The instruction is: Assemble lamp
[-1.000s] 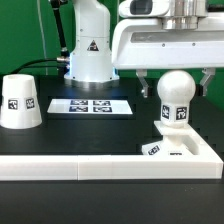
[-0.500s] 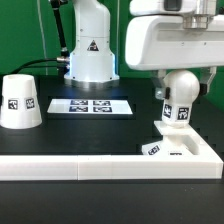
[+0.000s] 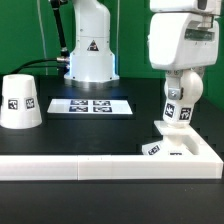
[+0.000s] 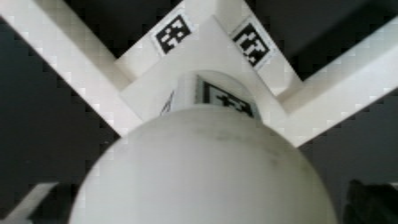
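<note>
White plastic fills most of what I see from the wrist: the ball bulb (image 4: 205, 160) sits right under the camera, with the tagged base (image 4: 210, 50) beyond it.

In the exterior view the pincer (image 3: 186, 88) hangs over the bulb (image 3: 182, 102), its big white housing covering the top of the ball. One dark finger (image 3: 167, 93) shows against the bulb's side. I cannot tell whether the pincer is clenched on the ball or only flanking it.

A second ago the housing sat further toward the exterior view's left, and the left finger stood well clear of the bulb. It has since slid toward the exterior view's right, and the visible finger is now close in. The bulb stood straight then. Now it seems to lean a little.

The bulb stands on the flat square base (image 3: 188, 147). The base lies inside the bend of the long white wall (image 3: 90, 166), at the counter's (image 3: 80, 130) near corner on the exterior view's right.

The marker board (image 3: 92, 105) lies mid-counter toward the far edge. The shade (image 3: 20, 101) rests mouth down by the edge on the exterior view's left. Neither has moved.
</note>
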`<state>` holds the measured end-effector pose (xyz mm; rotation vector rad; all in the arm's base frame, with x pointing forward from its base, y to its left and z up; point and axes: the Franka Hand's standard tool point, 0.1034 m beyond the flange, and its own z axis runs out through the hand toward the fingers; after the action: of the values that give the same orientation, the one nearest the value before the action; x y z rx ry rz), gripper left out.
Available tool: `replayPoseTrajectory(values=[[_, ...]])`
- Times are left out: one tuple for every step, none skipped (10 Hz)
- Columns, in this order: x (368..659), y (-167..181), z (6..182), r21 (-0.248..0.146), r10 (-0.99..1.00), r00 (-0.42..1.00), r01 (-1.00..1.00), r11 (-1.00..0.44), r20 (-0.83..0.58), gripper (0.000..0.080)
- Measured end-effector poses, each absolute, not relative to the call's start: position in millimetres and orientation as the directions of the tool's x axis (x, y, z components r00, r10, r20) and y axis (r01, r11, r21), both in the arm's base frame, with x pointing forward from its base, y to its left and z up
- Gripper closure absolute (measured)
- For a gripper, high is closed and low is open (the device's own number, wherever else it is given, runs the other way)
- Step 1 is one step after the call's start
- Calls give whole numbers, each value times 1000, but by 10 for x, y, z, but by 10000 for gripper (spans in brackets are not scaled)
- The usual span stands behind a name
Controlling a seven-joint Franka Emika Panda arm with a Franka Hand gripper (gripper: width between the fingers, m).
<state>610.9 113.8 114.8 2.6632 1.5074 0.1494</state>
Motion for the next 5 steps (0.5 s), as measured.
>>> replayPoseTrajectory(values=[[6123,1104,1149,120,884,465,876,-467,39,101],[6140,1090,1155,130,911,411,903,-410,25,101],[6153,1086,1163,139,934,358,924,-357,14,101],[6181,1087,1177,154,946,325,934,-324,17,101],[6178,1067,1165,154,958,287,946,-285,11,101]])
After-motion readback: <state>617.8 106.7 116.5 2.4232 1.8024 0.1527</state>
